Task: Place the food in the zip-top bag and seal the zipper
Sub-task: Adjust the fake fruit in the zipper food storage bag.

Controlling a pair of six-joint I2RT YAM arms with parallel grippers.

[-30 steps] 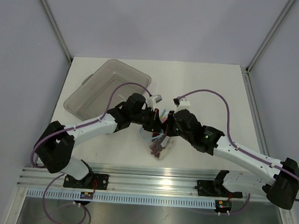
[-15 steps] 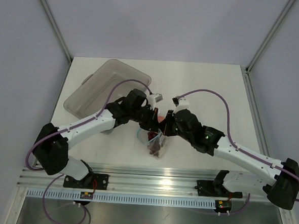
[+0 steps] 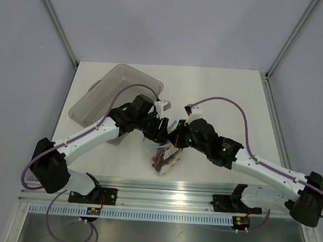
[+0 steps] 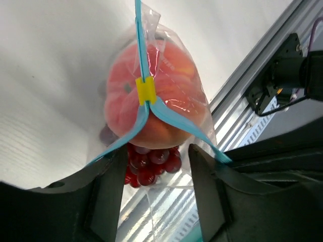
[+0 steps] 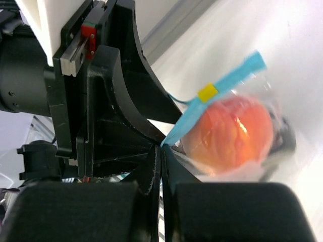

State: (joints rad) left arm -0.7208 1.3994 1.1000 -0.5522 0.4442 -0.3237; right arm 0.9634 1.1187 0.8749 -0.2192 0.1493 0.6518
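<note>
Nearest us, along the counter's front edge, an aluminium rail (image 3: 162, 200) carries both arm bases. Each base has a small coloured sticker (image 3: 94, 209), too small for us to read.

Just beyond the rail, about mid-width on the white counter (image 3: 229, 87), we find the zip-top bag (image 3: 164, 160). Its clear, crinkly film is drawn up toward 12 o'clock, where the two arms meet. Both pieces of food are inside. The grapes (image 4: 151, 166) bunch at the bottom, and the orange-red peach-like fruit (image 4: 151, 108) sits above them, pressed against the film.

The blue-teal zipper (image 4: 139, 45) runs along the bag's mouth with a yellow slider (image 4: 146, 91) partway along it. Beyond the slider the two strips lie together. On the side toward the left end effector (image 4: 156, 151) they fork apart. That end effector's fingers stand apart with nothing held between them. The strips spread out toward either finger, and we cannot tell whether they touch.

In the overhead view the right end effector (image 5: 160, 150) is at 3 o'clock of the left one. Its fingers are pressed together on the end of one zipper strip. Its wrist view also shows a small red-and-green tab (image 5: 89, 31) on the other arm's wrist, any lettering too small to tell.

Farthest, at 10 o'clock from the bag and apart from it, lies a translucent grey tray (image 3: 116, 91).
</note>
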